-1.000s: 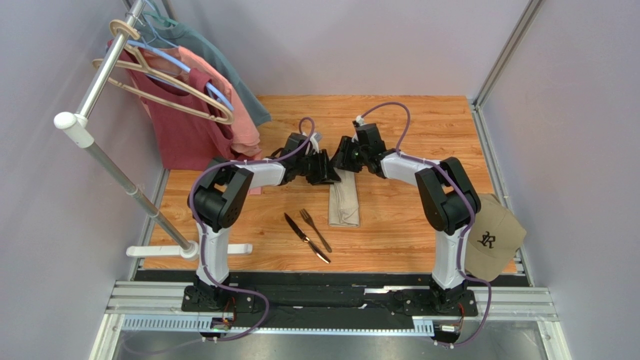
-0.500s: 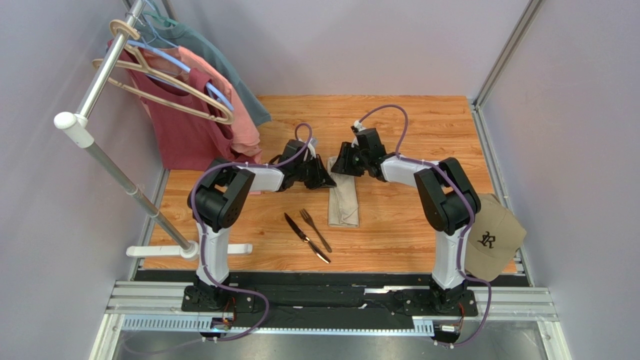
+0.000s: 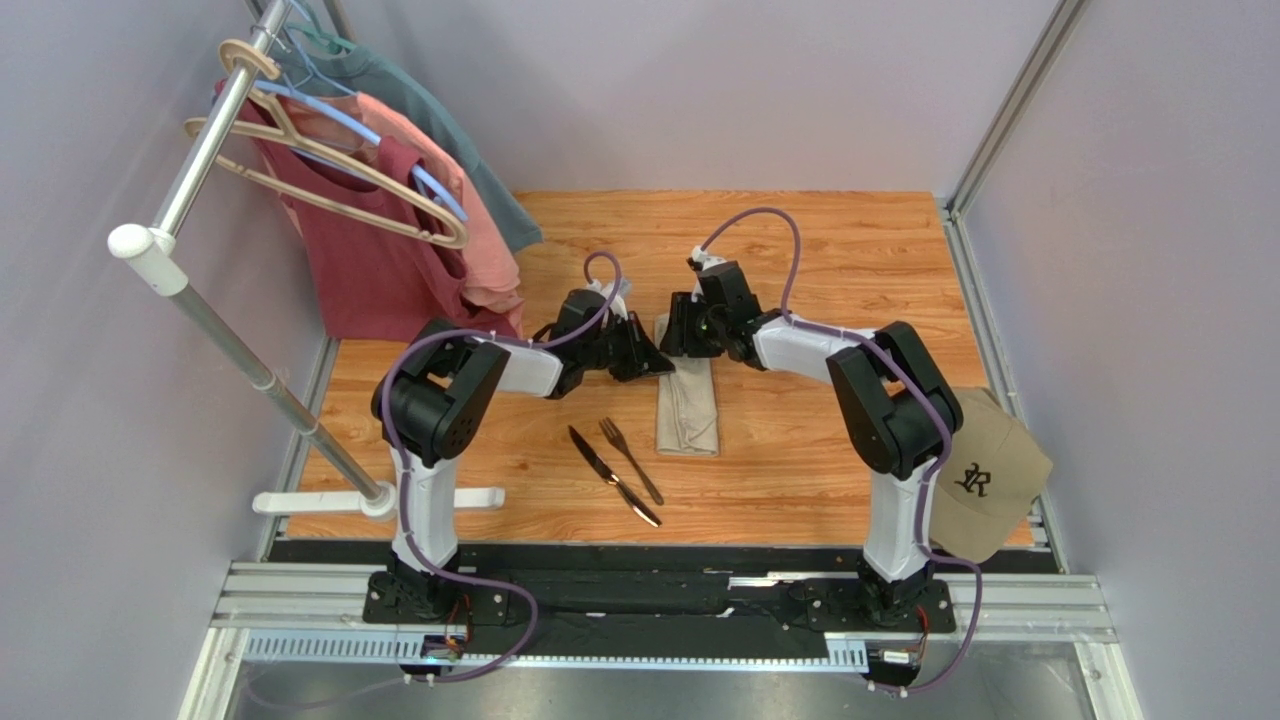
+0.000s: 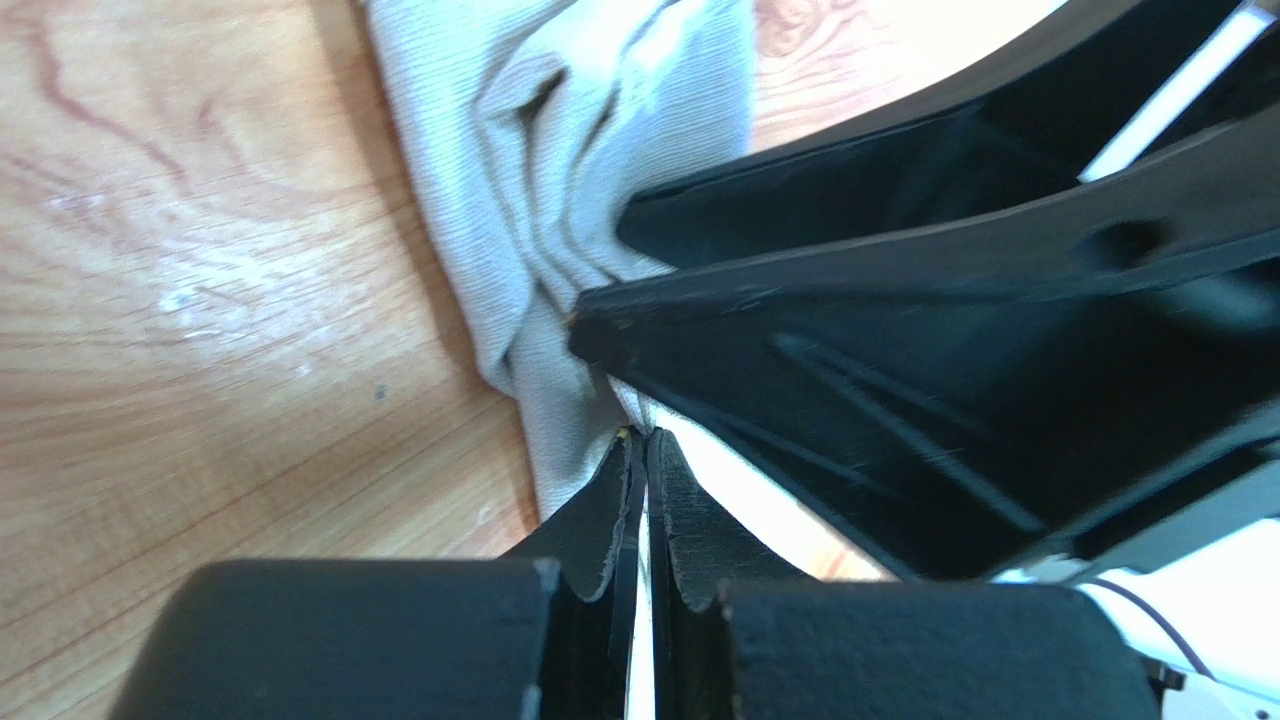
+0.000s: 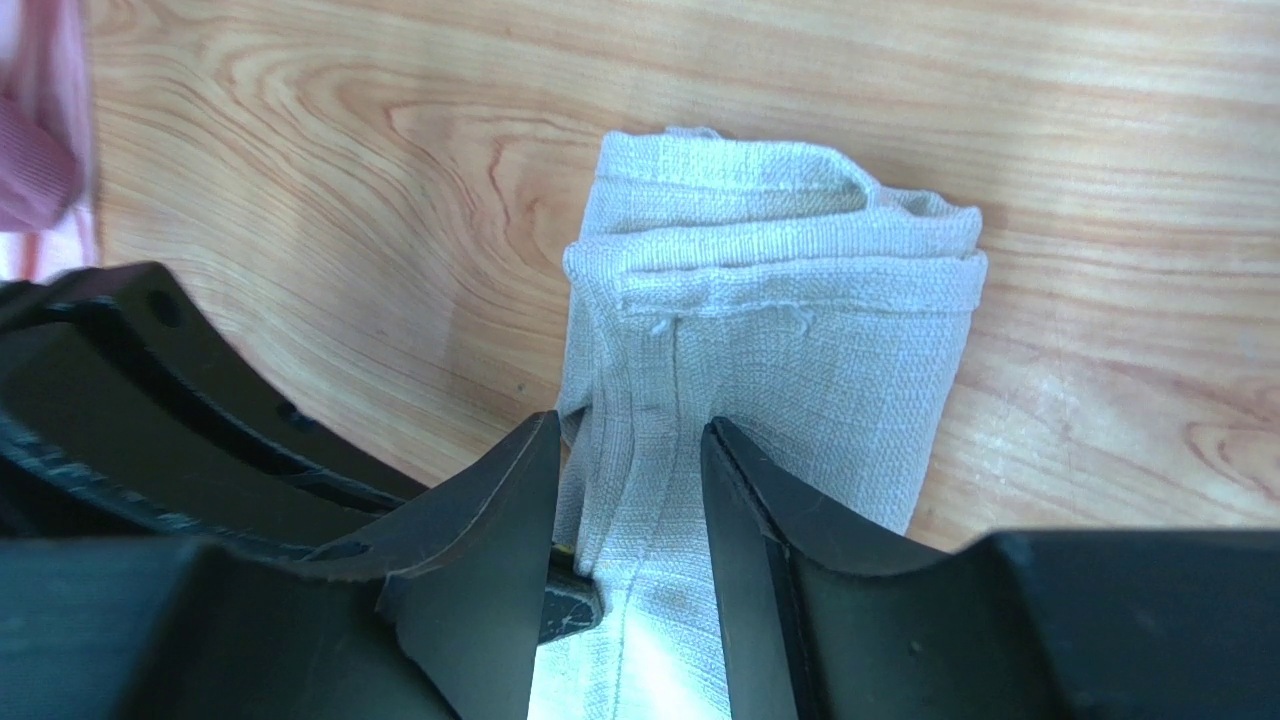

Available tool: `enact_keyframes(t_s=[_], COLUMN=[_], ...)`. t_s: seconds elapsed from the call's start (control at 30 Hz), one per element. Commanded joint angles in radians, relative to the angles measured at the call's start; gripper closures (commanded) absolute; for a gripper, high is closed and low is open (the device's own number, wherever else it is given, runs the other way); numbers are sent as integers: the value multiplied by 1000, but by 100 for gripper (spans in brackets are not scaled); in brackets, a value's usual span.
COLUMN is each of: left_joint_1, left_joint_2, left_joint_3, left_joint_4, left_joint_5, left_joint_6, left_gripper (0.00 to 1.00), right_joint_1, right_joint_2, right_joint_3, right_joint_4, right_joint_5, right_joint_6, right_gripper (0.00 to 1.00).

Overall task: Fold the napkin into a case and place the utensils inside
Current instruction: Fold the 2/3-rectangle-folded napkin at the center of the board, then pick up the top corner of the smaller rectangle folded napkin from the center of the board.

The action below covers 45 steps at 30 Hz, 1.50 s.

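Your left gripper (image 4: 643, 443) is clenched on the napkin (image 5: 781, 330) at its far end, pinning it; right gripper (image 5: 628, 450), released, straddles a fold there, likely to crease it.

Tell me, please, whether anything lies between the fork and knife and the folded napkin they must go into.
Nothing visible does: only bare table separates the fork and knife from the napkin to their right. The left gripper and right gripper sit at the napkin's far end, away from that gap.
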Motion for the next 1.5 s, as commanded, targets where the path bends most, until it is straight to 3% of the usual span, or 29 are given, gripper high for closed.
enact_keyframes(t_s=[0.0, 0.27, 0.37, 0.53, 0.67, 0.77, 0.93, 1.1, 1.47], left_joint_1=[-8, -14, -13, -5, 12, 18, 21, 23, 18], left_joint_2=[-72, -77, -86, -161, -226, -233, -145, -13, 99], left_joint_3=[-26, -28, -34, -34, -14, 41, 259, 427, 575], left_joint_4=[146, 134, 79, -65, -171, -266, -516, -585, -662], left_joint_5=[30, 30, 21, -24, -73, -129, -258, -248, -179], left_joint_6=[-20, -23, -20, 29, 55, 91, 202, 269, 335], left_gripper=[96, 96, 86, 57, 54, 49, 46, 41, 36], right_joint_1=[33, 82, 56, -23, -83, -103, -122, -128, -128], right_joint_2=[-45, -67, -76, -134, -151, -159, -129, -123, -73], right_joint_3=[41, 74, 71, 16, -39, -85, -85, -96, -76], right_joint_4=[-65, -151, -160, -99, -2, 56, 45, 65, 67], right_joint_5=[109, 208, 183, -22, -201, -223, -225, -231, -230], right_joint_6=[-60, -119, -89, 44, 159, 201, 192, 178, 160], right_gripper=[55, 57, 57, 56, 56, 57, 72, 90, 100])
